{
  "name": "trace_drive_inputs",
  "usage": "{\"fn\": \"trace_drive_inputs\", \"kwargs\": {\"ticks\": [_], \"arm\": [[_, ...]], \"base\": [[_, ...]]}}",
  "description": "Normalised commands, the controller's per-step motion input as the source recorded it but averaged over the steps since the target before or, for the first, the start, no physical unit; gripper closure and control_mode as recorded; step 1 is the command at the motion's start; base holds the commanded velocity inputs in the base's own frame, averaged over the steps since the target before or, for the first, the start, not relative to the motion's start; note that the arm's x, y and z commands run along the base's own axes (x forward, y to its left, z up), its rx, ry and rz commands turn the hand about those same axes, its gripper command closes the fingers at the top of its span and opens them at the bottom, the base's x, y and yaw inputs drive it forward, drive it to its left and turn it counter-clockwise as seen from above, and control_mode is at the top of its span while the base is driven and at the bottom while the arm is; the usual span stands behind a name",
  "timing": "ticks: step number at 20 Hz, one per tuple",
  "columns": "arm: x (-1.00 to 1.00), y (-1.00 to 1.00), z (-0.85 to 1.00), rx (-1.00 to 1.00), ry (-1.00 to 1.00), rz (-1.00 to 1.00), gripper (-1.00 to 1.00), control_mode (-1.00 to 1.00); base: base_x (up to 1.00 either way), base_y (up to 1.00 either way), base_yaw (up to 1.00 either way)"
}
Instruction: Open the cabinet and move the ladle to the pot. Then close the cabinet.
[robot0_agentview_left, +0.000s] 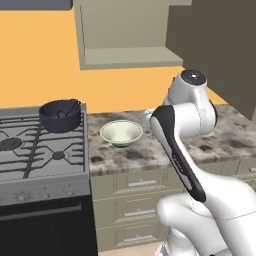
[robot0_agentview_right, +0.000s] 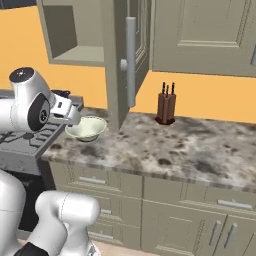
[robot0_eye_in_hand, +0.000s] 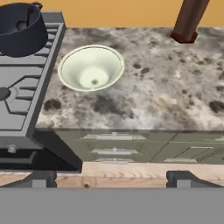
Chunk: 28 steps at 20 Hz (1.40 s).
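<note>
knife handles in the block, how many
3, side by side, sticking up from the brown knife block on the counter right of the open cabinet door; more may be hidden.

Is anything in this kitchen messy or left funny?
Only the cabinet door hangs wide open over the counter. The ladle sits in the pot, the bowl stands upright, nothing spilled.

The left base view looked forward and down from behind the arm at the stove (robot0_agentview_left: 35, 150) and counter (robot0_agentview_left: 145, 150). The right base view faced the counter (robot0_agentview_right: 190, 145) from the other side, nearer the knife block (robot0_agentview_right: 166, 107). The hand view looked steeply down: beyond the fingertips (robot0_eye_in_hand: 41, 178) lay the drawers, then the cream bowl (robot0_eye_in_hand: 91, 68). All three shared that bowl.
</note>
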Motion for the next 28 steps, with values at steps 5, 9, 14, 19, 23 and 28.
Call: {"fn": "trace_drive_inputs", "kwargs": {"ticks": [5,9,14,19,23,28], "arm": [[0.0,0.0,0.0,0.0,0.0,0.0,-1.0,1.0],[0.0,0.0,0.0,0.0,0.0,0.0,-1.0,1.0],[0.04,-0.03,0.08,0.0,0.0,0.0,-1.0,-1.0],[-0.8,-0.06,0.47,0.0,-0.13,0.0,-1.0,-1.0],[-0.99,-0.22,0.55,0.0,-0.24,-0.01,-1.0,-1.0],[-0.48,-0.09,0.12,0.0,-0.29,-0.01,-1.0,-1.0]], "base": [[0.7,-0.08,0.13],[0.57,-0.1,0.06],[0.16,0.0,0.01],[0.0,0.0,0.0],[0.0,0.0,0.0],[0.0,0.0,0.0]]}}
